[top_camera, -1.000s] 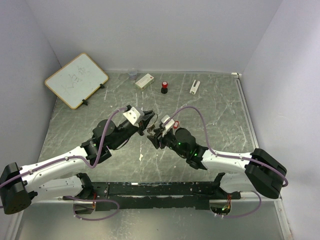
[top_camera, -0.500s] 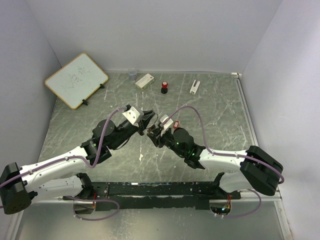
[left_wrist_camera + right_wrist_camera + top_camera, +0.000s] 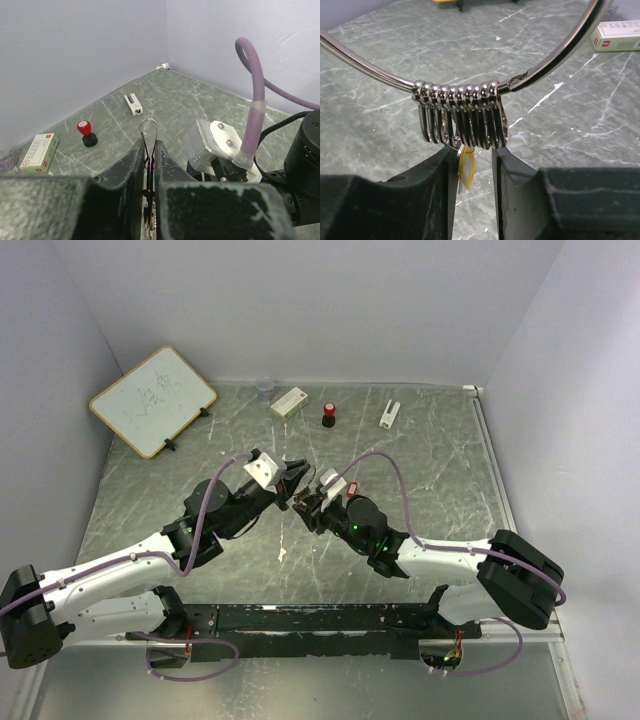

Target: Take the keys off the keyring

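The keyring (image 3: 517, 82) is a thin silver wire ring held in the air between my two grippers, above the middle of the table. In the right wrist view it arcs across the top with several small silver loops (image 3: 462, 117) strung on it. A key with a yellow head (image 3: 466, 167) hangs from them between my right gripper's (image 3: 472, 155) parted fingers, close to the left finger. My left gripper (image 3: 149, 147) is shut on the ring, seen edge-on, with its wire loop (image 3: 149, 131) sticking out past the tips. A bit of red shows between those jaws. The grippers meet in the top view (image 3: 305, 495).
A whiteboard (image 3: 152, 400) leans at the back left. Along the back stand a clear cup (image 3: 265, 388), a white and green box (image 3: 289, 402), a red-topped black stamp (image 3: 328, 416) and a small white object (image 3: 389, 414).
My right gripper has edged a little left, closer to the left gripper and the ring. The left arm has barely moved.
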You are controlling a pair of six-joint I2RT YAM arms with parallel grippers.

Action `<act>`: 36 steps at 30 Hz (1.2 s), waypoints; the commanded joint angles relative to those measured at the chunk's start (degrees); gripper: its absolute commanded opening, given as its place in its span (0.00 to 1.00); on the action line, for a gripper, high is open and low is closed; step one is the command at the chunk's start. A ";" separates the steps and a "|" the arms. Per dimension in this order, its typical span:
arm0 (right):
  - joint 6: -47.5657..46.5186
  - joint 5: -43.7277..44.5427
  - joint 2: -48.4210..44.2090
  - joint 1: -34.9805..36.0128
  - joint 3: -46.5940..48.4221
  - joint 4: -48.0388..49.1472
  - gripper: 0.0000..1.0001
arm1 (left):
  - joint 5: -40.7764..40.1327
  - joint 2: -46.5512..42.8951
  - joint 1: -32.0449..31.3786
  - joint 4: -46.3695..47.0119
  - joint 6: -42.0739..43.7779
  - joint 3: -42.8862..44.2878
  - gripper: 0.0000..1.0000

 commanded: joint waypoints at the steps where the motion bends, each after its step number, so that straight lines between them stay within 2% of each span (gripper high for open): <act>1: -0.73 1.38 1.01 0.34 1.43 1.43 0.30 | 0.60 -0.28 0.04 3.19 -0.79 1.17 0.07; 5: -0.58 1.87 1.42 0.38 1.70 0.92 0.10 | 0.69 -0.42 0.03 3.03 -0.81 1.30 0.07; 7: -0.65 1.61 1.36 0.41 1.42 1.43 0.08 | 0.71 -0.43 0.04 3.07 -0.66 1.23 0.07; 9: -0.60 1.92 1.27 0.35 1.31 1.47 0.00 | 0.57 -0.48 0.04 3.10 -0.72 1.09 0.07; 14: -1.31 2.22 0.65 0.49 1.49 0.29 0.00 | -0.38 -0.44 0.04 2.92 -0.79 0.95 0.07; 17: -1.82 4.53 -0.67 0.68 2.20 -3.00 0.00 | -3.88 -0.07 0.04 1.05 -1.27 1.57 0.08; 21: -1.86 9.35 -3.79 0.95 5.22 -14.08 0.00 | -11.73 0.25 0.00 -3.14 -3.00 2.36 0.24; 24: -1.36 12.75 -6.86 1.55 8.11 -26.15 0.00 | -19.63 0.01 0.04 -5.96 -4.65 2.01 0.37; 27: -0.20 16.88 -9.60 2.33 11.37 -36.83 0.00 | -25.01 -0.33 0.04 -8.10 -5.84 1.18 0.55; 29: 0.80 19.42 -11.25 2.81 13.59 -42.88 0.00 | -26.52 -0.88 0.04 -8.48 -6.26 0.25 0.58; 36: 4.92 26.50 -12.40 4.56 24.18 -62.37 0.00 | -23.27 -3.34 0.11 -5.95 -6.07 -4.16 0.53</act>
